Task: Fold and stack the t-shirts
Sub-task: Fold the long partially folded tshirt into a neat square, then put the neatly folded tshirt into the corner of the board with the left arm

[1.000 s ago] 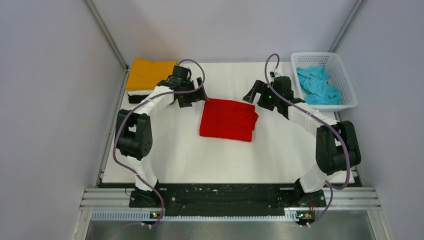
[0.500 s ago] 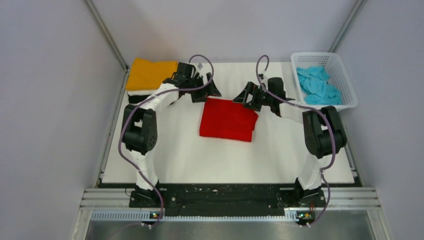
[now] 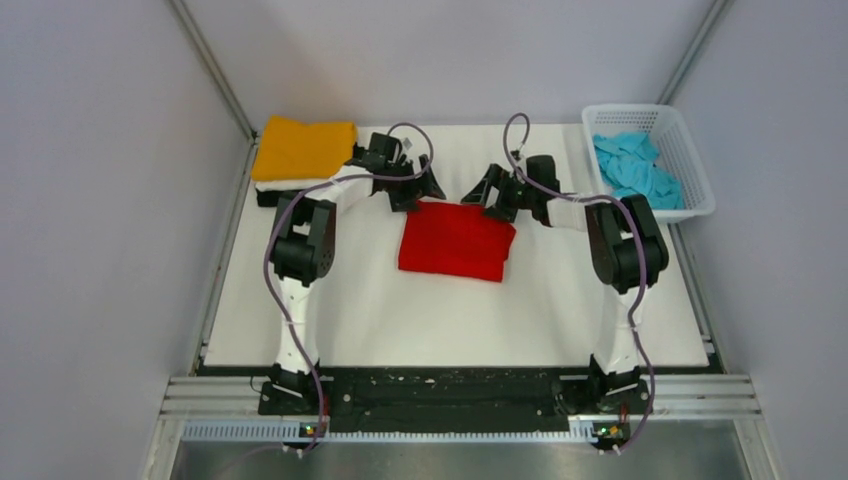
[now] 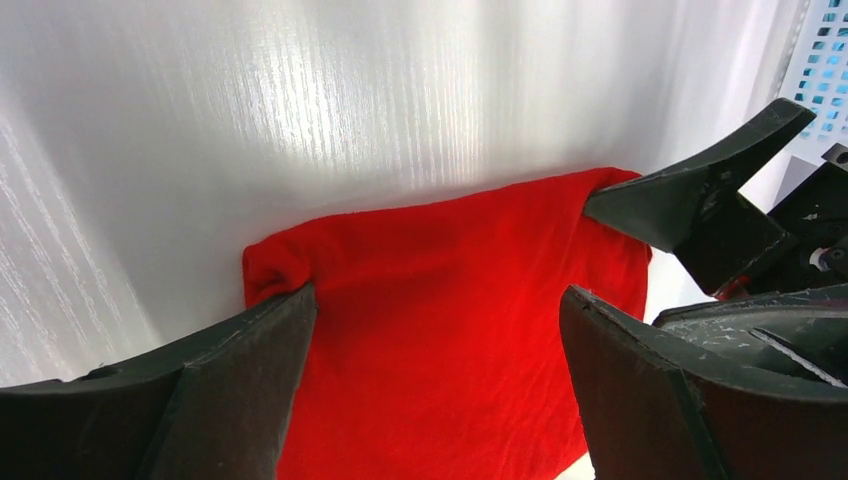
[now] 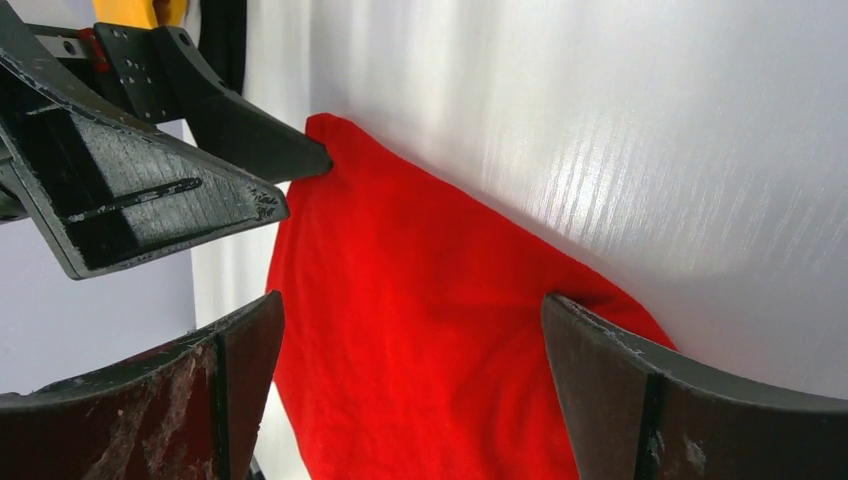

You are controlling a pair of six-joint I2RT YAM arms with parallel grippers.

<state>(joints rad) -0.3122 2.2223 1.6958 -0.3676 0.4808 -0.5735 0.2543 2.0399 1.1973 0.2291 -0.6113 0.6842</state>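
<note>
The left gripper (image 3: 413, 188), spread wide, sits at the far left corner of the folded red t-shirt (image 3: 455, 240), 1 fingertip (image 4: 288, 312) touching the cloth; the right gripper (image 3: 497, 192), equally spread, sits at its far right corner. The red t-shirt lies flat on the white table (image 3: 400, 320). Beyond its left side rests the orange-yellow t-shirt (image 3: 303, 147); beyond its right side, the light blue t-shirt (image 3: 633, 170) lies in a white basket (image 3: 698, 172)

In front of the red shirt (image 3: 455, 242) and on both its sides the table (image 3: 400, 310) lies open. The left gripper (image 3: 418, 190) and right gripper (image 3: 492, 192), jaws spread, crowd its far edge. The orange stack (image 3: 300, 148) stands far-left and the basket (image 3: 693, 160) far-right, both well apart.
</note>
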